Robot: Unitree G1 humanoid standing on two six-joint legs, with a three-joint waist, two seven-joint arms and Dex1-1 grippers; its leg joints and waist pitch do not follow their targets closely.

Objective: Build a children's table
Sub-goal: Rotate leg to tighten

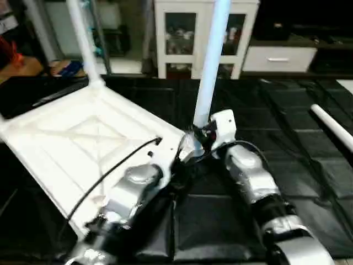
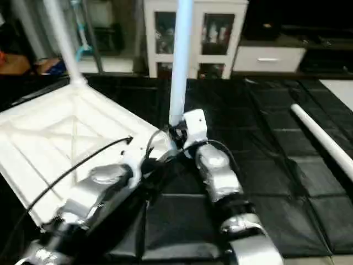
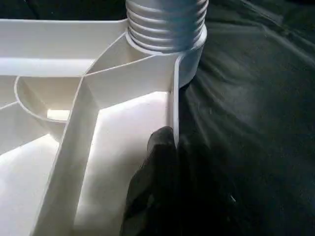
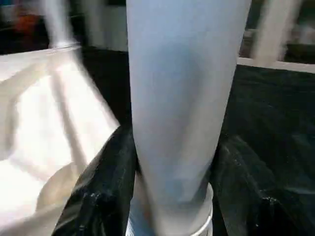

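The white table top (image 1: 71, 138) lies upside down on the black mat, its X ribs facing up. One leg (image 1: 83, 38) stands upright in the far corner socket. A second leg (image 1: 212, 61) stands in the near right corner socket, its screw thread (image 3: 167, 24) partly showing above the socket. My right gripper (image 4: 172, 196) is shut on this leg just above its base, one black finger (image 4: 106, 182) on each side. My left gripper (image 3: 172, 147) is shut on the top's rim wall beside that socket. A third leg (image 1: 333, 127) lies loose on the mat at the right.
A white glass-door cabinet (image 1: 160, 33) and a white drawer unit (image 1: 278, 58) stand behind the mat. A black cable (image 1: 105, 171) runs over my left forearm across the table top. Black mat (image 1: 265, 110) extends to the right of the held leg.
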